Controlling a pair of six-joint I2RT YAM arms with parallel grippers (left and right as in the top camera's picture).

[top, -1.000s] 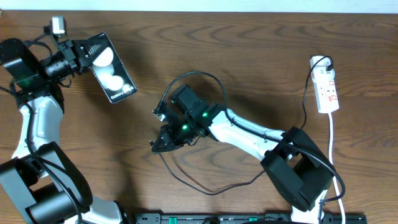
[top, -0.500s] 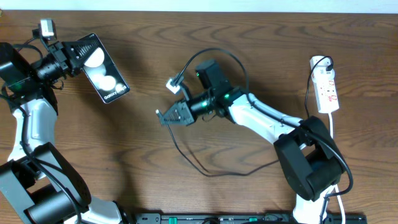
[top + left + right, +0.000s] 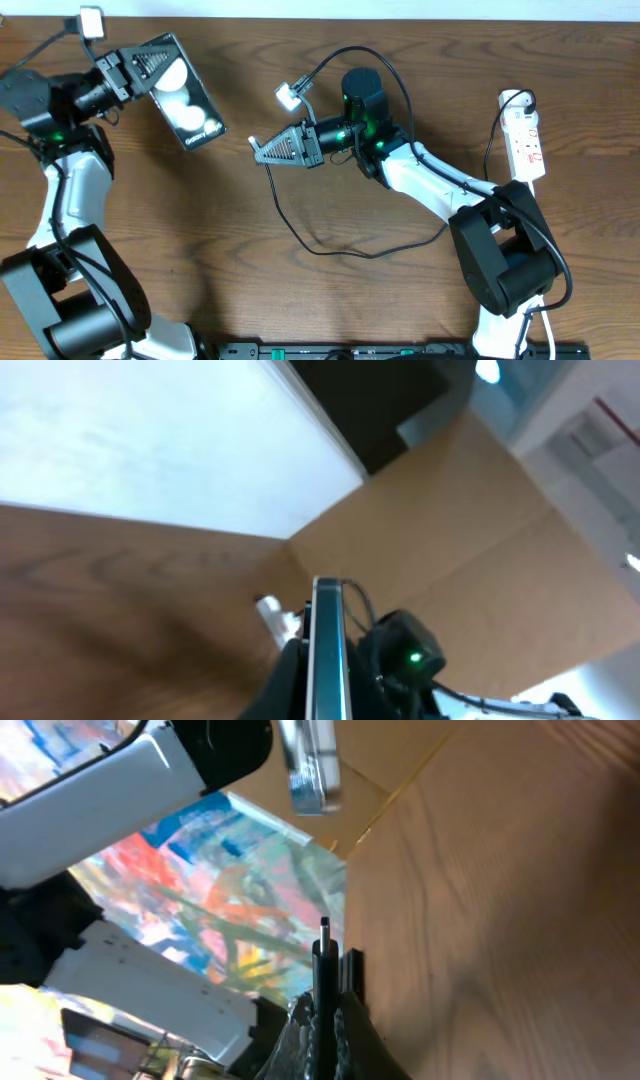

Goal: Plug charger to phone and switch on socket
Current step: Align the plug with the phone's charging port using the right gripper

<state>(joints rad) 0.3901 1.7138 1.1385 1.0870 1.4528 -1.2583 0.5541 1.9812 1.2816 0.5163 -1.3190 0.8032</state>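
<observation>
Right fingers (image 3: 285,150) are pinched tight on the charger (image 3: 323,948), with the plug tip poking straight out past their tips, up off the bench (image 3: 200,250). Behind those fingers the black cable drops to the wood, sweeps in a slack loop under the right arm and climbs to the far end of the socket (image 3: 524,140).

Over to the left fingers (image 3: 128,68): they're clamped on one short end of the phone (image 3: 185,95). Its glossy face is turned up with two round white reflections, and the free end reaches out away from the fingers. From the left wrist the phone shows edge-on, a thin bright strip rising from between the fingers.

From the right wrist, the phone's end hangs ahead of the plug tip, with a clear gap between them. The socket lies well behind the right fingers, on the far side of that arm, with its white cord trailing alongside, well apart from both sets of fingers.
</observation>
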